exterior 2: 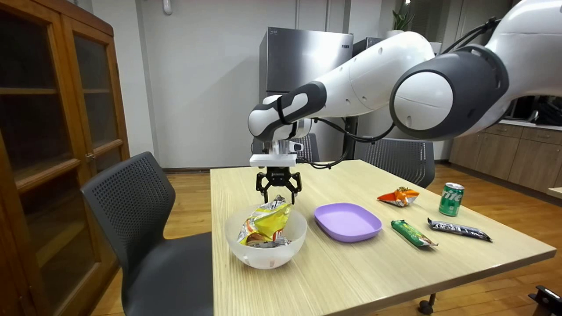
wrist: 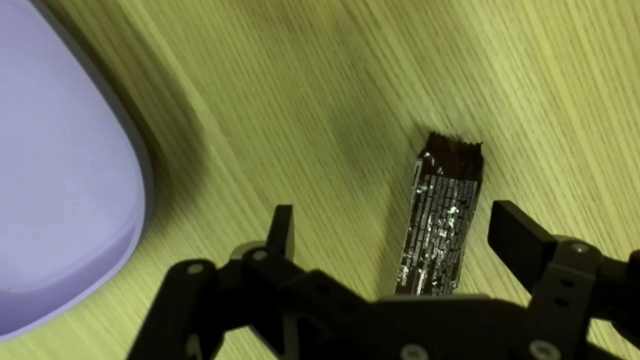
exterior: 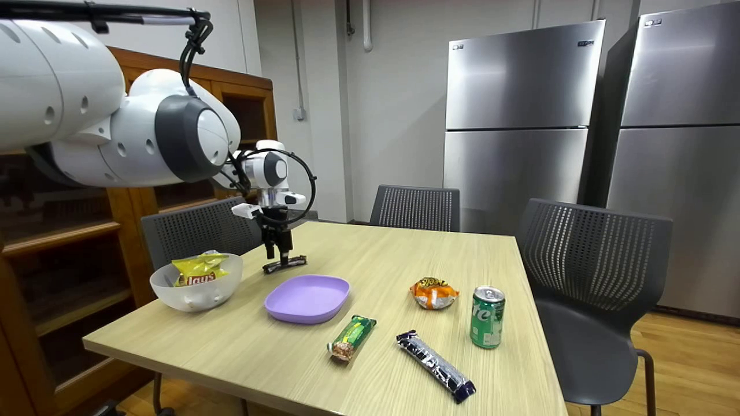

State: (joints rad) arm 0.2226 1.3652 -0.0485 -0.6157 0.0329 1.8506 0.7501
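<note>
Dark-wrapped bar [wrist: 441, 220] flat on the table [wrist: 310, 125], lying between the fingers [wrist: 520, 245] of the gripper [wrist: 393, 215]. Fingers stand well apart; wood shows on both sides of the bar, a narrower strip toward the fingertip at the wrist view's right. Axis: steep in that view, running from upper right to lower left, across the grain and nearly square to the line joining the fingertips. Crimped end points to the top of that view, leaning slightly right; opposite end passes out of sight behind the gripper's dark body. In an exterior view the bar shows as a dark strip beyond the purple plate [exterior: 309, 296], long axis close to level, right end a touch higher, a fingertip in front of its middle. Height of the tips above the wood: a few centimetres. Plate also fills the left edge of the wrist view, well apart from the bar. Frosted bowl [exterior: 196, 299] beside the plate in both exterior views, yellow chip bag [exterior: 199, 268] in it. Farther along the table: green-wrapped bar [exterior: 352, 337], silver-and-dark bar [exterior: 435, 366], orange bag [exterior: 433, 294], green can [exterior: 487, 319] upright.
</note>
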